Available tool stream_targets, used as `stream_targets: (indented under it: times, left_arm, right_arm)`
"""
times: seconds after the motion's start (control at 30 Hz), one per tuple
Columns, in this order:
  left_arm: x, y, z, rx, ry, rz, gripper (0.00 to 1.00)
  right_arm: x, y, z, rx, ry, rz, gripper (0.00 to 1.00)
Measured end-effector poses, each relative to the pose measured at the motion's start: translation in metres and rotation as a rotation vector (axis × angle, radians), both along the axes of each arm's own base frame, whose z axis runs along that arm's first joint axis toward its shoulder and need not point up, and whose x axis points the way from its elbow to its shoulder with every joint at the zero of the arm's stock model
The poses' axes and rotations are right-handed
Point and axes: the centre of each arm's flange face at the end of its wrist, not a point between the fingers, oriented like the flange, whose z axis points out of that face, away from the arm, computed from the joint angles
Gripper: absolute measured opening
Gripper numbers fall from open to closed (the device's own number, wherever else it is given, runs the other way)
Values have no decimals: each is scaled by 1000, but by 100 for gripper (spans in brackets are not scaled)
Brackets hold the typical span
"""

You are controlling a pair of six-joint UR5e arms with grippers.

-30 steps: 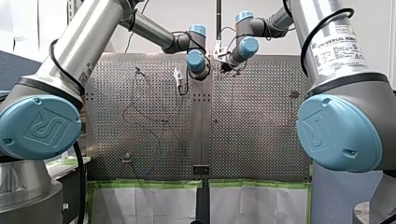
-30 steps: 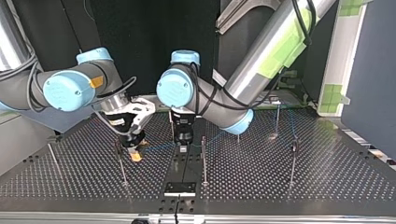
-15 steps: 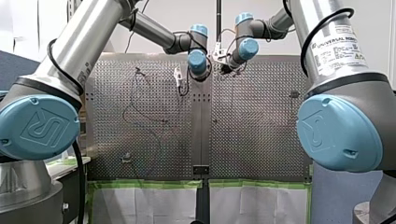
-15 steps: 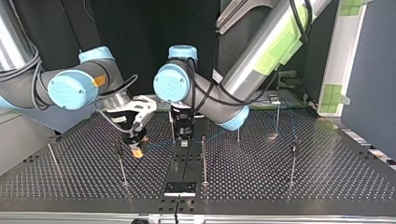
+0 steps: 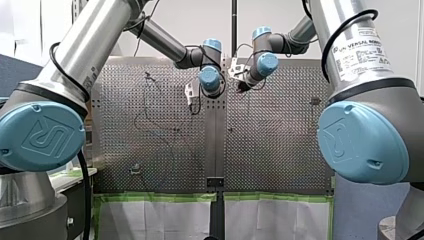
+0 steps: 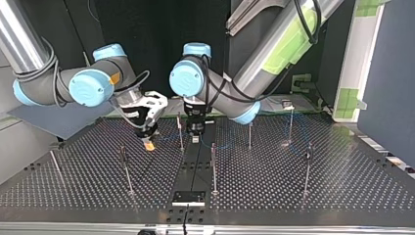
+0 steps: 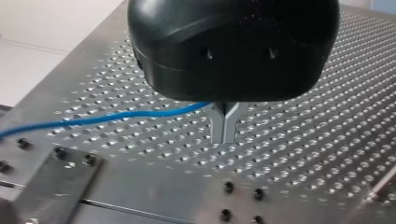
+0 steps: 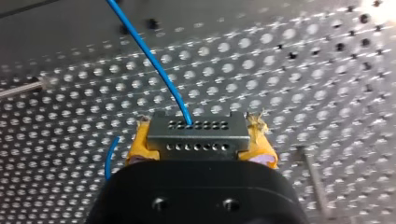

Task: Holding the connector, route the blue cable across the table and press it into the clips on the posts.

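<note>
Right claw (image 6: 149,144), left claw (image 6: 195,139) drew back; post (image 6: 180,132) between.

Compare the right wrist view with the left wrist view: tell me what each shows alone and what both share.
Only the right wrist view shows the connector, clamped between my right hand's yellow pads. Only the left wrist view shows my left hand, its metal fingers closed around the blue cable, and a bolted plate. Both show that cable over the perforated table.
</note>
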Motion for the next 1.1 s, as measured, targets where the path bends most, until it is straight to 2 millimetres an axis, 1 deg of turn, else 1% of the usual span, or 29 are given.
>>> stream_targets:
  times: [0.13, 0.23, 0.27, 0.37, 0.47, 0.67, 0.77, 0.97, 1.1]
  left_arm:
    - [1, 2, -21, -5, 11, -27, 0]
    - [1, 0, -41, 1, 27, -50, 0]
    - [0, -1, -51, 4, 36, -61, 0]
    - [-2, -3, -77, 12, 58, -74, 0]
    - [-5, -3, -101, 17, 80, -81, 0]
    - [-11, 0, -135, 19, 104, -106, 0]
    - [-15, 2, -149, 15, 113, -119, 0]
    - [-23, 6, -166, -14, 124, -151, 0]
    - [-32, 7, -179, -29, 131, -179, 0]
  right_arm:
    - [1, 0, -30, 32, 10, 1, 0]
    - [2, 1, -55, 68, 30, 4, 0]
    - [1, 1, -65, 82, 38, 3, 0]
    - [-2, 1, -78, 103, 51, -2, 0]
    - [-6, -1, -87, 114, 58, -9, 0]
    - [-12, -7, -98, 129, 68, -20, 0]
    - [-15, -7, -106, 140, 81, -26, 0]
    - [-20, -5, -125, 164, 112, -33, 0]
    - [-20, -5, -129, 169, 117, -33, 0]
